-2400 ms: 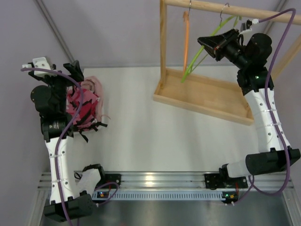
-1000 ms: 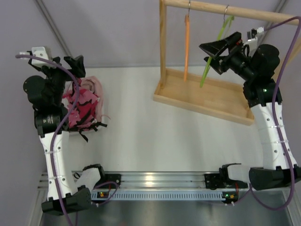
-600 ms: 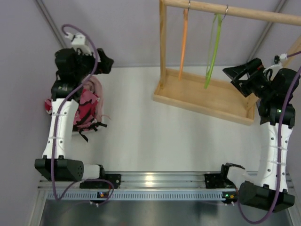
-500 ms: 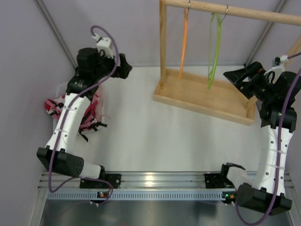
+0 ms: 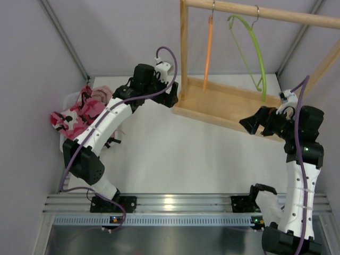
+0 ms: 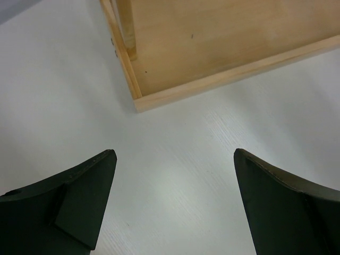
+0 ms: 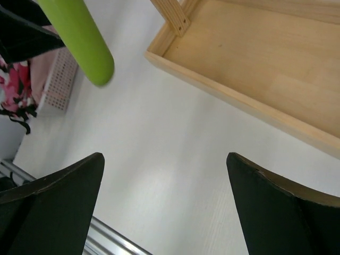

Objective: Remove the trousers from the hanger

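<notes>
The trousers (image 5: 74, 110), bright pink with white and black blotches, lie bunched at the table's far left, off the hanger; a bit of them shows at the edge of the right wrist view (image 7: 11, 90). The lime-green hanger (image 5: 251, 50) hangs bare by its metal hook from the wooden rod (image 5: 276, 13). Its blurred end (image 7: 79, 37) crosses the right wrist view. My left gripper (image 5: 171, 96) (image 6: 173, 153) is open over the table beside the rack's near-left corner. My right gripper (image 5: 251, 123) (image 7: 163, 155) is open, in front of the rack's base, below the hanger.
A wooden rack with a tray base (image 5: 234, 109) (image 6: 212, 48) (image 7: 255, 64) stands at the back right. A thin orange hanger (image 5: 209, 48) hangs on its rod. A white basket (image 7: 56, 82) and a plain dusty-pink cloth (image 5: 104, 93) sit by the trousers.
My left arm swung from the trousers pile rightward to the rack's corner. My right arm drew down and away from the lime-green hanger, which has turned on the rod. My left gripper stayed open; my right gripper opened.
</notes>
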Controlling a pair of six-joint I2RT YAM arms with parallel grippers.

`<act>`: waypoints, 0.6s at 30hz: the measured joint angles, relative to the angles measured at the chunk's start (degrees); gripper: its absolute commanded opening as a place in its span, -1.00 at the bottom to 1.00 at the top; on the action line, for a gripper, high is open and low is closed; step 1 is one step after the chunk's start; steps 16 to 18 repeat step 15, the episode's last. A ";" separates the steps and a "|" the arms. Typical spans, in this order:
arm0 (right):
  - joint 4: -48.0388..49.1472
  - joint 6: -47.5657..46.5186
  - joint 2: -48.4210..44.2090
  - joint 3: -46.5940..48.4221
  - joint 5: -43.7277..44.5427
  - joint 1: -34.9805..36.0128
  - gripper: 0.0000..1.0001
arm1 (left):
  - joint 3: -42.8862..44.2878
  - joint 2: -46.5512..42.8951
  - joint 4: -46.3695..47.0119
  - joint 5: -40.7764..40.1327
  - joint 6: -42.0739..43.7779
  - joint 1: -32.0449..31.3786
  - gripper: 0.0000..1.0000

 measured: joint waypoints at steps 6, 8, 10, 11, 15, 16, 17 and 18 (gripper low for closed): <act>-2.36 -8.41 -2.21 -6.12 2.14 1.44 0.99 | -7.82 -0.59 -0.09 -2.84 -3.67 -0.57 0.97; -2.49 -9.55 -2.62 -6.93 2.80 2.08 0.99 | -10.82 -1.75 -0.31 -4.00 -3.93 -0.63 0.97; -2.51 -10.23 -2.97 -7.32 3.43 2.89 0.99 | -13.25 -3.43 -0.85 -4.87 -4.11 -0.63 0.97; -2.51 -10.47 -3.10 -7.41 3.58 3.37 0.99 | -14.03 -4.44 -1.16 -5.46 -4.11 -0.63 0.97; -2.49 -10.91 -3.48 -7.58 4.24 5.03 0.99 | -14.49 -7.78 -1.60 -7.02 -3.78 -0.61 0.97; -2.49 -10.91 -3.48 -7.58 4.24 5.03 0.99 | -14.49 -7.78 -1.60 -7.02 -3.78 -0.61 0.97; -2.49 -10.91 -3.48 -7.58 4.24 5.03 0.99 | -14.49 -7.78 -1.60 -7.02 -3.78 -0.61 0.97; -2.49 -10.91 -3.48 -7.58 4.24 5.03 0.99 | -14.49 -7.78 -1.60 -7.02 -3.78 -0.61 0.97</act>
